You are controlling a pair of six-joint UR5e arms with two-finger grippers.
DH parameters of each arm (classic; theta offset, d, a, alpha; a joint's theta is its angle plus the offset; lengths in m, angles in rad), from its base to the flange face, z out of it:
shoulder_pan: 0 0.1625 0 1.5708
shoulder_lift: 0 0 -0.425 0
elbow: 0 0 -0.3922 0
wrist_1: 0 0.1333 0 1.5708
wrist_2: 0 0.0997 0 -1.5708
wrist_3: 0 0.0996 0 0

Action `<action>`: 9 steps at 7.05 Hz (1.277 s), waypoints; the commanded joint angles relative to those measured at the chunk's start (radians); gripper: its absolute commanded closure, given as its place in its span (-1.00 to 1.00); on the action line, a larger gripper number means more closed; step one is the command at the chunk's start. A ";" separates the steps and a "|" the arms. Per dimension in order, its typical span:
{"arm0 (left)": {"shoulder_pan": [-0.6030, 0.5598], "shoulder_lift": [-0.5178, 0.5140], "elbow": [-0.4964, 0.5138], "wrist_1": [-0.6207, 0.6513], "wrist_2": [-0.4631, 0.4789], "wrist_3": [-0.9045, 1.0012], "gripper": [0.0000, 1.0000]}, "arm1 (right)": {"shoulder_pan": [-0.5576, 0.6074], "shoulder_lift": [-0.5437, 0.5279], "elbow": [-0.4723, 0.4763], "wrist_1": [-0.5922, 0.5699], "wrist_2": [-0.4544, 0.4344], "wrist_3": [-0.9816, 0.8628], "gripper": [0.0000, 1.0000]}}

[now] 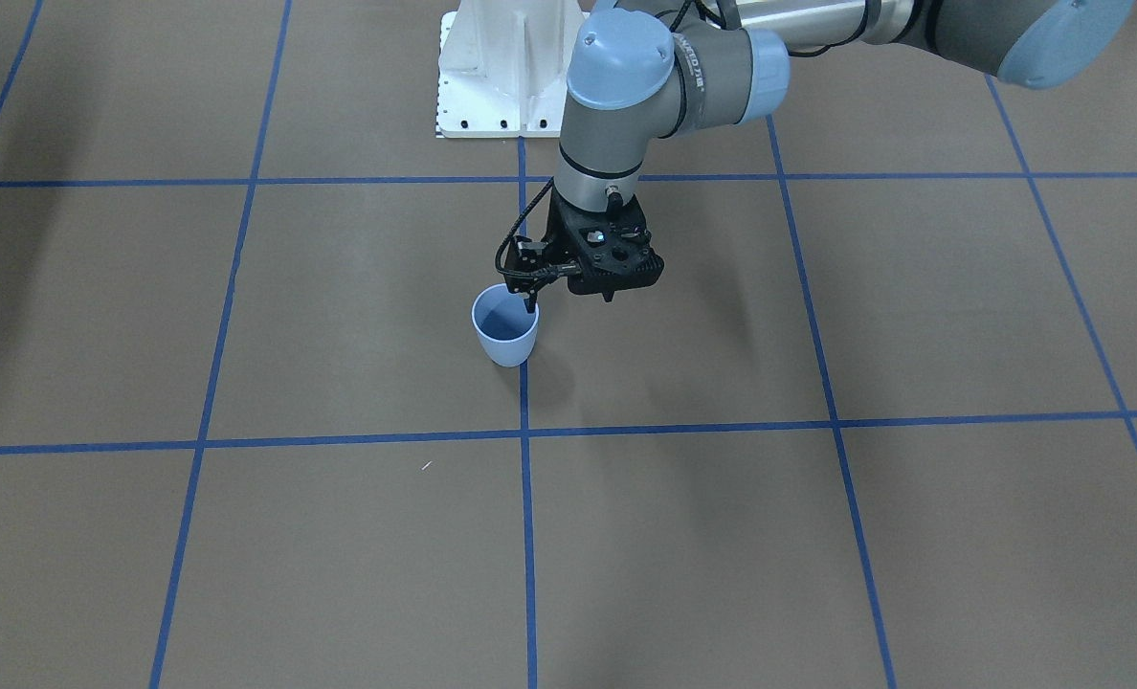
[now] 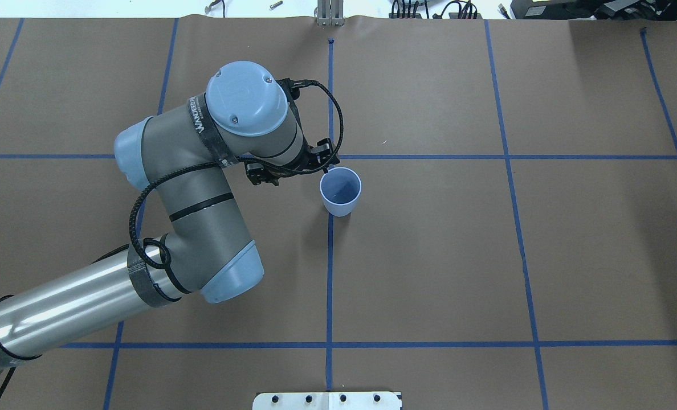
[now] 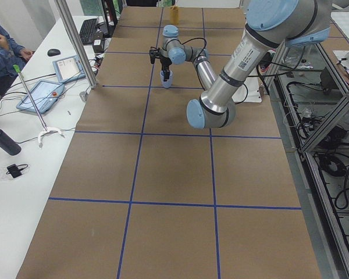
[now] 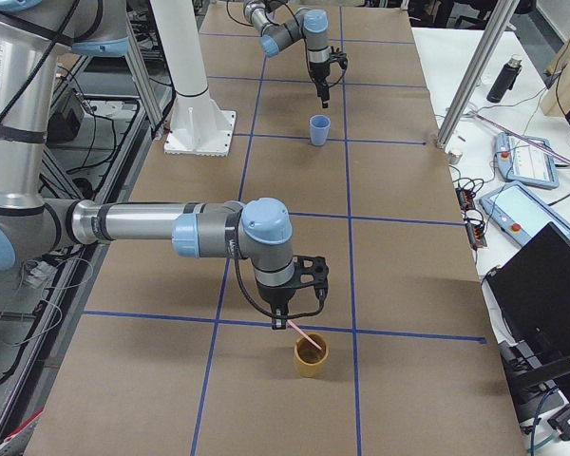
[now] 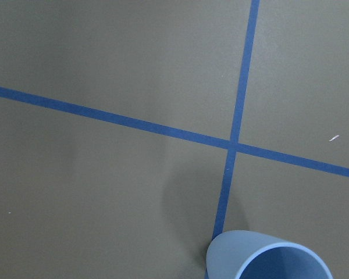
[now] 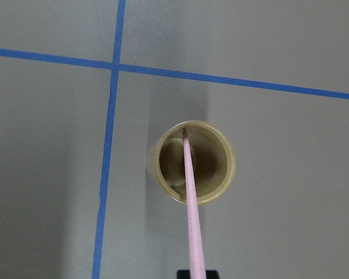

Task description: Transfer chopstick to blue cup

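The table [image 1: 817, 536] is covered with flat brown paper, and blue tape lines [image 1: 527, 536] cut it into big squares. A small light blue plastic cup [image 1: 505, 335] stands upright near the middle of the front view, right on one tape line. It looks empty.

The thin pink chopstick [image 6: 191, 197] is well apart from it, at the other end of the table. In the right side view it is low in the middle of the frame. Its bottom tip sits inside a short tan round cup [image 4: 312, 359], and it leans to one side. The right gripper [image 6: 191, 273] pinches its top end, just above that cup.

The left gripper [image 1: 570, 301] hangs just beside the blue cup, with one finger over the rim. Its fingers look spread wide and hold nothing.

I think the chopstick is very light, hard and smooth. It will not bend, but it could slide or swing in a loose pinch. Near the top end is a good place to hold it, so the long bottom part can go into the cup first. The blue cup looks light too, so a bump could knock it over.
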 commanded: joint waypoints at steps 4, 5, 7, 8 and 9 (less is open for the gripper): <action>-0.105 0.217 -0.234 -0.006 -0.067 0.146 -0.96 | -0.028 0.300 0.123 -0.537 0.161 -0.014 1.00; -0.183 0.276 -0.259 -0.006 -0.142 0.217 -0.96 | -0.127 0.381 0.126 -0.538 0.236 0.150 1.00; -0.350 0.438 -0.325 -0.003 -0.272 0.457 -0.96 | -0.354 0.604 0.134 -0.535 0.275 0.589 1.00; -0.438 0.504 -0.322 -0.003 -0.334 0.611 -0.96 | -0.524 0.728 0.128 -0.517 0.283 0.876 1.00; -0.484 0.531 -0.314 -0.001 -0.356 0.702 -0.96 | -0.655 0.844 0.093 -0.433 0.278 1.140 1.00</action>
